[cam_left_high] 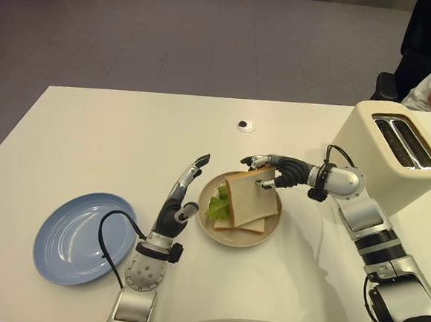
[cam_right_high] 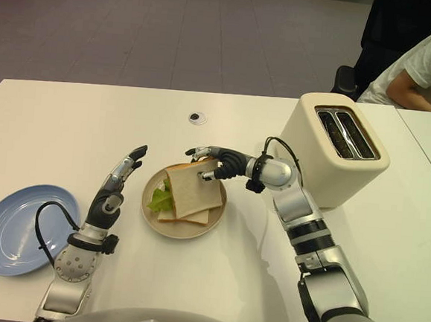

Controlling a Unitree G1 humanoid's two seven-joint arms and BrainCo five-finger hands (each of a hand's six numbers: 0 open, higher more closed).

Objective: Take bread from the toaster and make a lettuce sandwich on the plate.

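Observation:
A small beige plate (cam_left_high: 233, 239) in the middle of the table holds a slice of bread (cam_left_high: 262, 226) with green lettuce (cam_left_high: 218, 205) on it. A second bread slice (cam_left_high: 251, 198) leans tilted over them, its top edge gripped by my right hand (cam_left_high: 273, 170). My left hand (cam_left_high: 180, 201) stands just left of the plate, fingers stretched out and holding nothing. The cream toaster (cam_left_high: 391, 154) stands at the right, both slots looking empty.
A blue plate (cam_left_high: 82, 237) lies at the front left. A small round white disc with a black spot sits in the tabletop behind the sandwich. A person sits beyond the table's far right corner.

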